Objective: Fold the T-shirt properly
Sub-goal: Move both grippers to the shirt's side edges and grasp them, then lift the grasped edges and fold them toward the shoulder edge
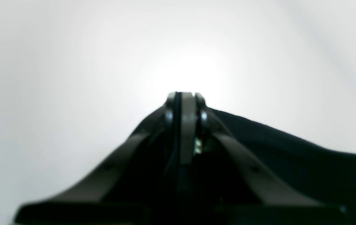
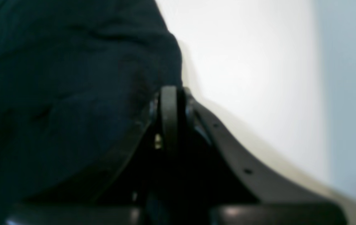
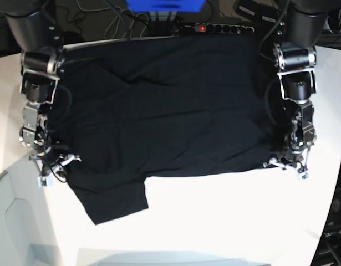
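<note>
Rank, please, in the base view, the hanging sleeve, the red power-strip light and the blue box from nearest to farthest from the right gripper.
From the right gripper:
1. Sleeve, just beside it, toward the table's front.
2. Blue box, top centre.
3. Red light, top, farther across.

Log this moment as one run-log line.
stage: edge grasp | T-shirt: spread on table, one sleeve at near edge | left claw: shut on T-shirt | right claw: shut on T-shirt

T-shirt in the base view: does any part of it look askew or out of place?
Yes. The T-shirt lies spread on the white table, but one flap hangs past the near edge on the view's left, so that edge is uneven. The cloth is also wrinkled near the top left.
</note>
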Robot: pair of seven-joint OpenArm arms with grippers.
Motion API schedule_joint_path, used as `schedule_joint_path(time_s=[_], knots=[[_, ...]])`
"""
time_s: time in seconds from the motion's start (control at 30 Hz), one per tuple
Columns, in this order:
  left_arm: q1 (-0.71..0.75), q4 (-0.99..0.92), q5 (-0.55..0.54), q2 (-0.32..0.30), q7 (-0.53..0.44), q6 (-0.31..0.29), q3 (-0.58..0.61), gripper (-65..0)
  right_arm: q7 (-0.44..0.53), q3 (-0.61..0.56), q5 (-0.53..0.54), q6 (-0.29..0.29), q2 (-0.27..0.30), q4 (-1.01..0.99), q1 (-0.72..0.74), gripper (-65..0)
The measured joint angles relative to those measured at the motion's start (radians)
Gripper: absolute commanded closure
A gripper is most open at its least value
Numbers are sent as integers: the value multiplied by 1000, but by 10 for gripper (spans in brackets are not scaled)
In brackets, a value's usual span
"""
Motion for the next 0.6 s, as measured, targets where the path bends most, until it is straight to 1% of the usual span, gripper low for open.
schedule_joint_path(time_s=[0.1,0.2,0.3,0.43,0.5,0.6], knots=[[72,103,-6,13,-5,-6,1,0,-29,32,-13,1,-11,95,-53,0],[117,178,-2,10,20,-2,0,0,-29,34,-13,1,-8,172,-91,0],[167,262,-5,13,21,-3,-5,0,-30,41,-14,1,-22,267,-133,0],[225,355,-1,21,26,1,-94,0,-37,104,-18,1,-61,387,-182,0],[254,410,-2,26,20,-2,-127,0,-33,115,-13,1,-64,445,-210,0],[286,468,-6,32,36,-6,-138,0,-40,116,-14,2,-63,523,-259,0]])
